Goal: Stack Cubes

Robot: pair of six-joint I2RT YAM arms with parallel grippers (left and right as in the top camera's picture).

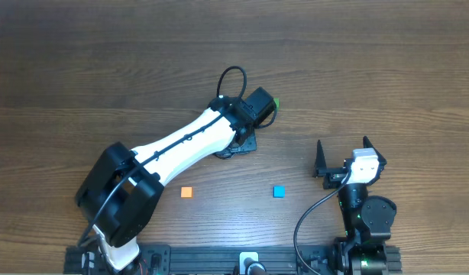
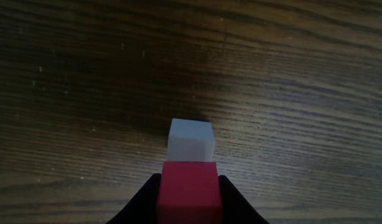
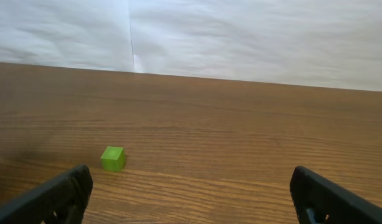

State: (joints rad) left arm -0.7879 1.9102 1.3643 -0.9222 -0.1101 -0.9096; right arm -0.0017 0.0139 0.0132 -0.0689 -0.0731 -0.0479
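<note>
In the left wrist view my left gripper (image 2: 188,193) is shut on a red cube (image 2: 187,182). A pale grey cube (image 2: 191,139) rests on the wood just beyond the red one, lower down. From above, the left gripper (image 1: 236,145) points down near the table's middle. A green cube (image 1: 276,101) peeks out beside the left wrist and also appears as the green cube (image 3: 113,158) in the right wrist view. An orange cube (image 1: 187,192) and a blue cube (image 1: 279,191) lie nearer the front. My right gripper (image 1: 343,150) stands open and holds nothing, at the right.
The wooden table (image 1: 387,69) has free room at the back and on both sides. A white backdrop (image 3: 253,37) rises behind the table's far edge. The left arm's white link (image 1: 181,145) slants across the middle-left of the table.
</note>
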